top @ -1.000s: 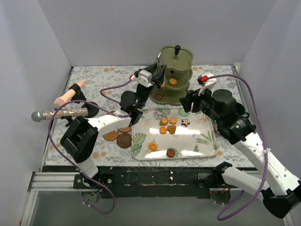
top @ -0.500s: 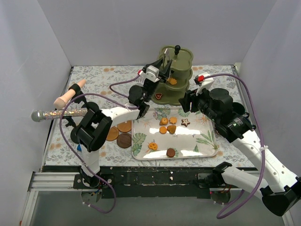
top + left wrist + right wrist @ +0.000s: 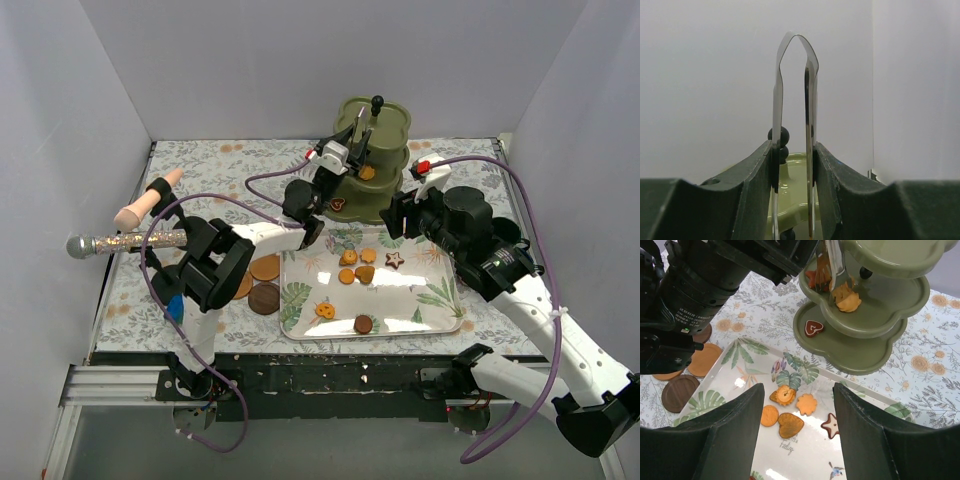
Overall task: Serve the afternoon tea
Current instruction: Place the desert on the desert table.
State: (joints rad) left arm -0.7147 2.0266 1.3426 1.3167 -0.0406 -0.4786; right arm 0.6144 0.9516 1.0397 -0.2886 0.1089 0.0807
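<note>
One orange biscuit (image 3: pixel 849 301) lies near the middle-tier rim of the stand (image 3: pixel 392 125), by tongs (image 3: pixel 811 110) pinched in the left pincer (image 3: pixel 792 165). The right pincer (image 3: pixel 797 390), spread, hangs near the stand above the far edge of the tray (image 3: pixel 400 295).

The olive-green three-tier stand with black knob (image 3: pixel 385 125) stands upright on the counter (image 3: pixel 200 175), an orange biscuit (image 3: pixel 368 173) on its middle tier, a brown heart biscuit (image 3: pixel 337 204) on its lowest. Other small biscuits (image 3: pixel 366 273) lie on the leaf-print tray (image 3: pixel 420 300); brown round coasters (image 3: pixel 263 298) lie beside it.
</note>
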